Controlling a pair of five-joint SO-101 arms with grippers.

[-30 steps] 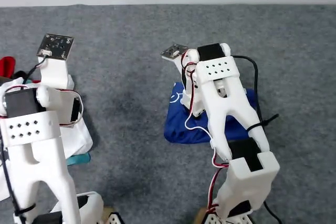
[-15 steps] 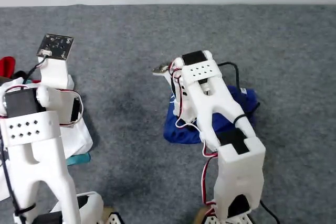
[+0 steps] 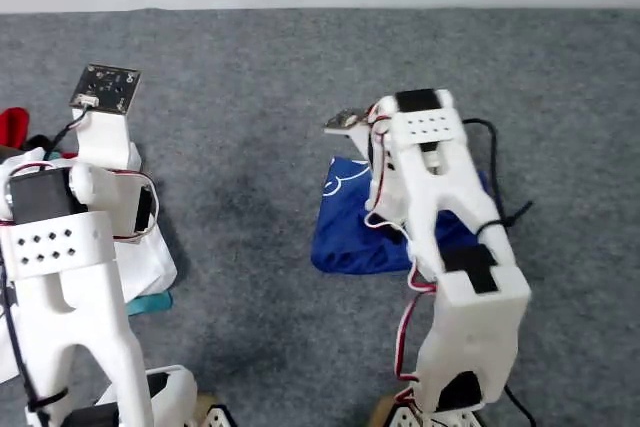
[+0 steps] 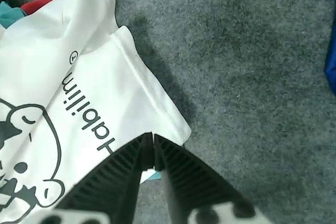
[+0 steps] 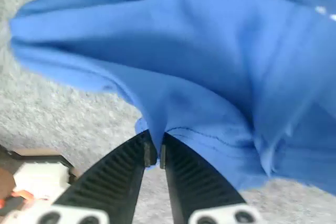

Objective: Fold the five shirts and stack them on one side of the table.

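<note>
A blue shirt (image 3: 345,237) lies crumpled on the grey table surface, partly under my right arm (image 3: 430,167). In the right wrist view my right gripper (image 5: 155,148) is shut on a fold of the blue shirt (image 5: 210,66), which drapes away from the fingertips. A white shirt (image 3: 150,262) with dark print lies at the left under my left arm. My left gripper (image 4: 153,140) is shut just above the hem of the white shirt (image 4: 79,77), with nothing seen between its fingers. A teal shirt (image 3: 150,302) and a red shirt (image 3: 12,125) peek out beside the white one.
Bare grey carpet (image 3: 250,77) stretches between the two arms and along the far side, up to a pale wall. Both arm bases stand at the near edge. The blue shirt's edge (image 4: 332,61) shows far off in the left wrist view.
My right arm swung left, then back to the right, and its gripper closed on the blue shirt, whose cloth shifted and bunched differently. The left arm and white shirt have not moved.
</note>
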